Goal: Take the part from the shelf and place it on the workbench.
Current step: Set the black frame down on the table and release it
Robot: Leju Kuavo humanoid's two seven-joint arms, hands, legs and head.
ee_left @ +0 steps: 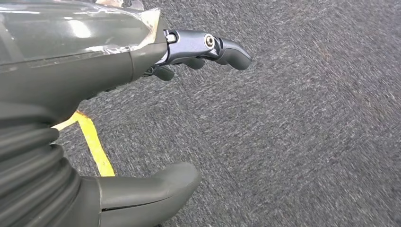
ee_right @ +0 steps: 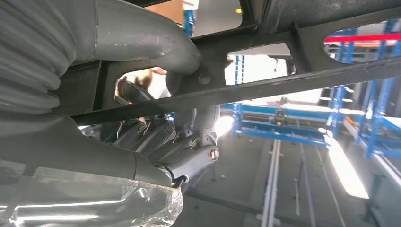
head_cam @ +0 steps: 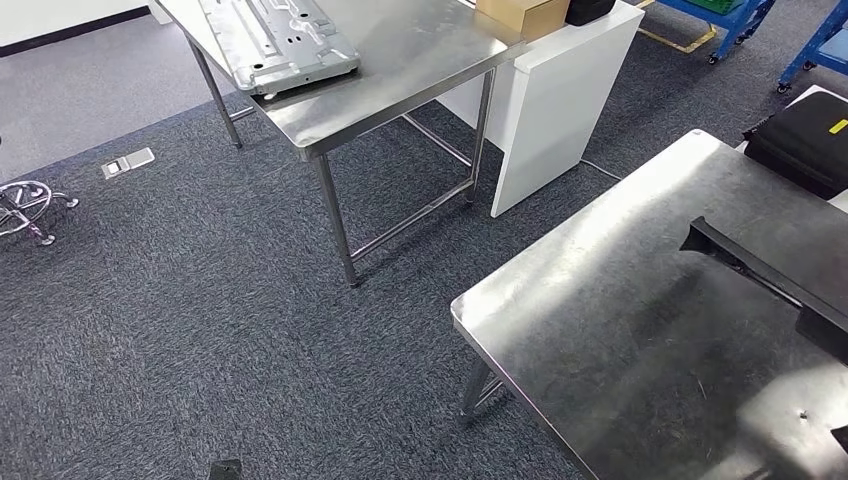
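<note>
The part is a long black frame with open cut-outs [head_cam: 757,270]; it reaches in from the right edge of the head view and hangs a little above the steel workbench [head_cam: 600,330]. In the right wrist view my right hand [ee_right: 156,137] grips this black frame [ee_right: 265,85], thumb over one bar and fingers curled under it. My left hand [ee_left: 94,80] hangs over grey carpet with its fingers [ee_left: 208,47] and thumb [ee_left: 146,194] apart and nothing between them.
A second steel table [head_cam: 400,80] stands at the back with a grey metal plate [head_cam: 280,40]. A white cabinet [head_cam: 560,90] with a cardboard box on it adjoins the table. A black case [head_cam: 805,145] lies beyond the workbench. A stool base [head_cam: 25,205] stands far left.
</note>
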